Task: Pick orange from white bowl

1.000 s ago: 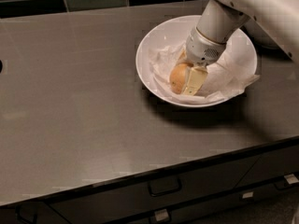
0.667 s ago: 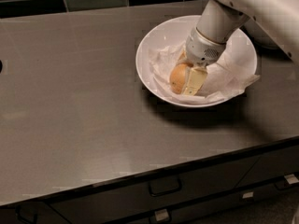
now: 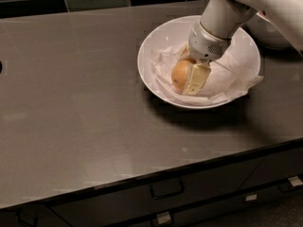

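Note:
The orange [image 3: 178, 75] lies in the white bowl [image 3: 156, 37] on crumpled white tissue paper [image 3: 222, 79], at the back right of the dark counter. My gripper [image 3: 188, 79] reaches down into the bowl from the upper right. One pale finger [image 3: 196, 79] presses against the orange's right side. The other finger is mostly hidden behind the fruit. The gripper is shut on the orange, which still rests low in the bowl.
A second pale bowl [image 3: 277, 32] stands behind the arm at the right edge, mostly hidden. The grey counter [image 3: 75, 103] stretches left and forward. Its front edge [image 3: 142, 181] has drawers with handles [image 3: 166, 189] below. A dark tiled wall runs along the back.

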### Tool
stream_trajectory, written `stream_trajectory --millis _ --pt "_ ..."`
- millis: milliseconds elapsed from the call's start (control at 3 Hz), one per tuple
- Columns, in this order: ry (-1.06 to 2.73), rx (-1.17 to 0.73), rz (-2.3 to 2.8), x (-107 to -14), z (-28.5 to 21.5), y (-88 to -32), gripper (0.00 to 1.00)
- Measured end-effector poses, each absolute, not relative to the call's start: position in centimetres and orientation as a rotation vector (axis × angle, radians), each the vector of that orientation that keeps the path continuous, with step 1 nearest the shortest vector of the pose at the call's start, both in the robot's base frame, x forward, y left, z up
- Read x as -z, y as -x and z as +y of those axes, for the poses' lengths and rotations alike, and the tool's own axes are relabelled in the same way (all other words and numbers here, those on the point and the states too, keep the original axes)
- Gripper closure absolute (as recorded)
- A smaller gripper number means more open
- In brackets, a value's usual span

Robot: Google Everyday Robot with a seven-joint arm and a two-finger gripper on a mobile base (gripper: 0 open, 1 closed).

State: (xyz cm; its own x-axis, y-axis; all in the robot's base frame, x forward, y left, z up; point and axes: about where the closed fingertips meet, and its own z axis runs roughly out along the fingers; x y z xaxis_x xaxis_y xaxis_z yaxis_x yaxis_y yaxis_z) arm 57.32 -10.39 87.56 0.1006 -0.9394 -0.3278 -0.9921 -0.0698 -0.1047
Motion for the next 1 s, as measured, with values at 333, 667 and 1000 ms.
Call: stream_trajectory --millis 333,667,1000 --pt "2.031 -0.160 1.849 -90.6 -10.4 -57.1 1.00" --pt "1.937 -0.037 1.802 -93.5 -10.8 -56.3 1.00" --pt "1.911 -0.013 1.786 -94.0 -10.6 -56.9 1.00"
